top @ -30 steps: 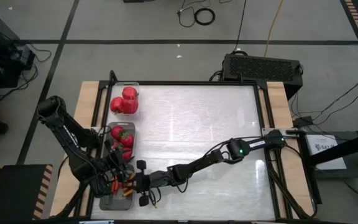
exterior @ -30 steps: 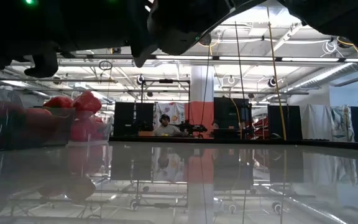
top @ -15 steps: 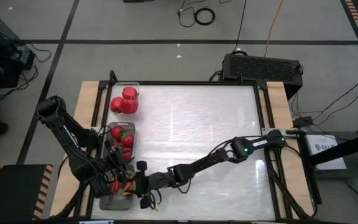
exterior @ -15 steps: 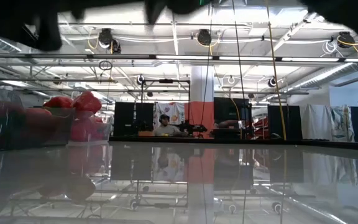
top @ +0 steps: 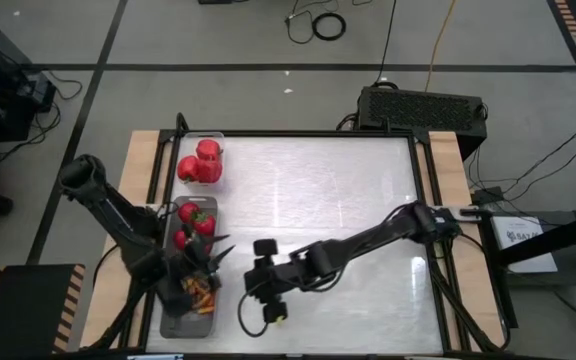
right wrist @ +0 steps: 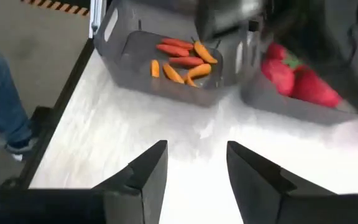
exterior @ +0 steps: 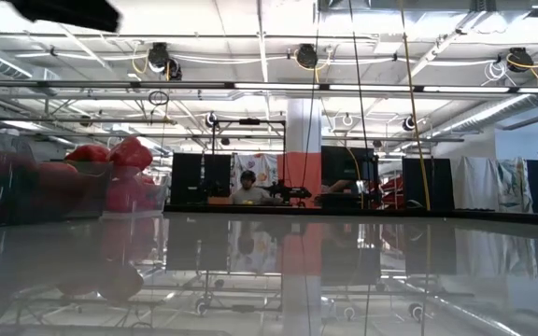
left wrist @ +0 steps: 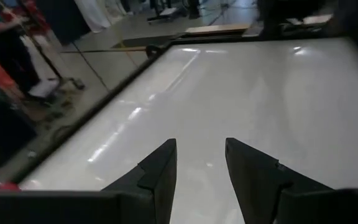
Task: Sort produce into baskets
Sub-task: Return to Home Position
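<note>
Three bins stand in a row along the left edge of the table [top: 348, 200]. The far bin [top: 216, 137], by the far-left corner, holds large red peppers [top: 200, 162]. The middle bin [top: 215, 204] sits halfway down that edge and holds red produce with green stems [top: 196, 222]. The near bin [top: 183, 325], by the near-left corner, holds a small heap of slender orange and red chili peppers [top: 202, 293].

The left arm [top: 118, 215] reaches in from outside the left edge and crosses above the middle and near bins. The left gripper [top: 208, 258] hovers over the seam between those two bins. In its wrist view its fingers [left wrist: 160, 168] are spread apart with nothing between them, and only bare table top lies beyond.

Just right of the bins, near the front edge, hangs the right gripper [top: 258, 285], apart from the near bin and facing it. The right arm [top: 368, 240] stretches to it from the right edge. In the right wrist view its fingers [right wrist: 145, 171] are parted and empty above the bare table. Past them lie the chili peppers and the red produce in their bins, and a person's leg [right wrist: 2, 106] stands beside the table.

The low view shows the red produce piled behind clear walls at the left, and a person [exterior: 247, 189] far off in the room.
</note>
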Available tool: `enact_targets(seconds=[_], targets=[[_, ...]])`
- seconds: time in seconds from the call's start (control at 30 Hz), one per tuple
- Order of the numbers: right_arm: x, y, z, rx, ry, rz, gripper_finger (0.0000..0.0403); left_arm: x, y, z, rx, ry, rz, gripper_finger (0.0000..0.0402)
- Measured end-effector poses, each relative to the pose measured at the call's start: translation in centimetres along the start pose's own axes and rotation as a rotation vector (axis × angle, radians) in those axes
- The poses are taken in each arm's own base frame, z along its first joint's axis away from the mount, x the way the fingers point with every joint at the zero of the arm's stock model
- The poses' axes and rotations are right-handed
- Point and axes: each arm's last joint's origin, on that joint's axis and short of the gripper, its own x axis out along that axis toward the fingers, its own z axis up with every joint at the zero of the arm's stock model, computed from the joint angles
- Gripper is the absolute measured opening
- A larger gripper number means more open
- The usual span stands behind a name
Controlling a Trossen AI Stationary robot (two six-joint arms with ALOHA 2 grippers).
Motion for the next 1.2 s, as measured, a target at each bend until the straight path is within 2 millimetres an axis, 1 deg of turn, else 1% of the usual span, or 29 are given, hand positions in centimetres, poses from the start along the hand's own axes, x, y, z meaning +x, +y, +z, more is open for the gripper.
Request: enact_targets(seconds=[0.17, 0.27, 0.37, 0.47, 0.57, 0.67, 0.8, 0.87, 0.97, 1.2], targets=[[-4.3, -1.4, 0.8, -0.043, 0.027, -0.017, 0.0144, 3.7, 0.3, 2.1, 0.092, 0.040, 0.019, 0.0145], [-6.0, -2.6, 0.8, -0.077, 0.056, -0.059, 0.0134, 5.9, 1.0, 4.0, 0.172, 0.052, -0.071, 0.0145], [-7.4, -4.1, 0.7, -0.089, 0.095, -0.104, 0.0123, 7.5, 2.4, 6.2, 0.195, 0.001, -0.193, 0.0145], [-9.0, -5.5, 0.5, -0.086, 0.135, -0.135, 0.0113, 8.2, 4.5, 8.1, 0.170, -0.071, -0.289, 0.0145], [-10.1, -6.7, 0.2, -0.101, 0.184, -0.153, 0.0100, 7.9, 6.5, 9.1, 0.145, -0.105, -0.351, 0.0145], [-10.6, -7.9, 0.2, -0.116, 0.195, -0.164, 0.0085, 6.9, 8.3, 9.7, 0.125, -0.115, -0.420, 0.0145], [-11.0, -9.6, 0.2, -0.127, 0.203, -0.186, 0.0066, 4.8, 10.3, 9.4, 0.101, -0.160, -0.519, 0.0145], [-11.0, -10.4, 0.2, -0.114, 0.203, -0.200, 0.0055, 3.8, 11.3, 8.9, 0.081, -0.188, -0.525, 0.0145], [-10.9, -11.8, 0.1, -0.076, 0.207, -0.222, 0.0041, 2.4, 12.9, 7.5, 0.055, -0.232, -0.525, 0.0145], [-10.9, -13.7, 0.0, -0.033, 0.215, -0.250, 0.0015, 0.4, 15.5, 3.3, -0.007, -0.335, -0.519, 0.0145]])
